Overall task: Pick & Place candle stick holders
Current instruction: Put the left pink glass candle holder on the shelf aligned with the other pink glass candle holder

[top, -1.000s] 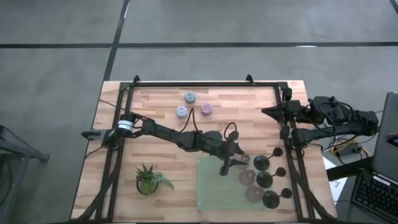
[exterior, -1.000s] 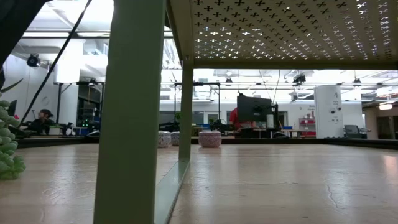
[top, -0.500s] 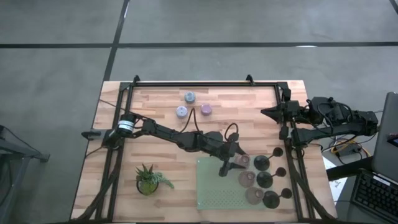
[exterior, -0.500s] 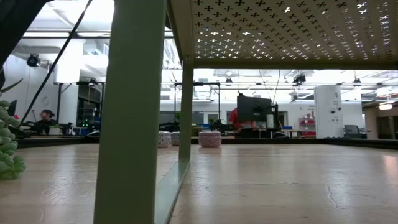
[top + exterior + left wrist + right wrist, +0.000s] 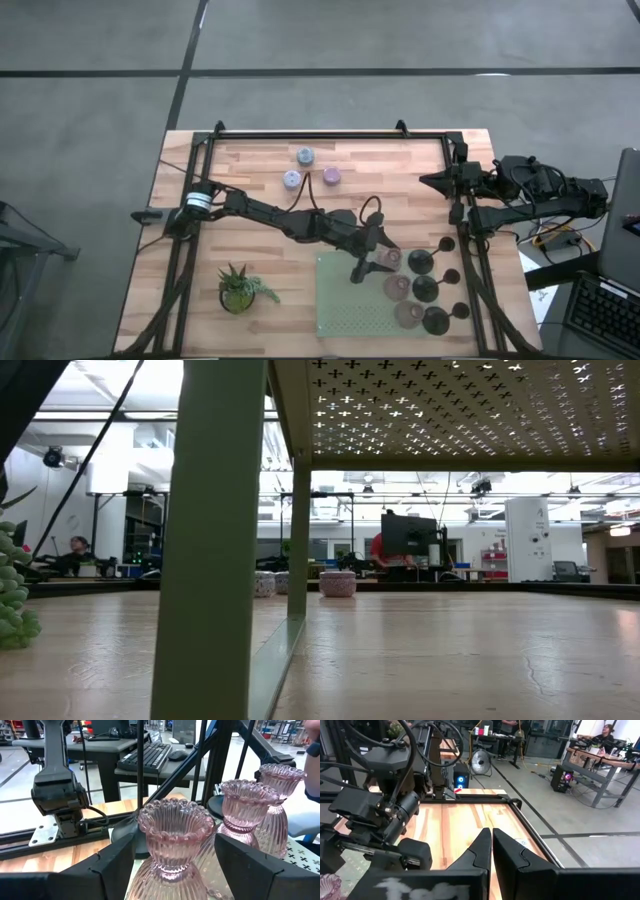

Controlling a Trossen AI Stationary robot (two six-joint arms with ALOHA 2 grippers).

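Six candle stick holders [image 5: 420, 290] crowd the green tray [image 5: 340, 310] at lower right, the left hand [image 5: 372, 258] apart around a pink one [image 5: 175, 837], one lilac and two bluish ones [image 5: 305, 170] left on the bench [image 5: 260, 160] upper centre, right hand [image 5: 490, 842] together.

The table [image 5: 260, 165] is pale wood in planks with a smooth finish. The pink holders [image 5: 175, 840] look like ribbed, glossy glass. The green tray [image 5: 345, 305] is matt perforated metal. The fingers [image 5: 112, 865] are matt black plastic. The round holders [image 5: 305, 156] look matt.
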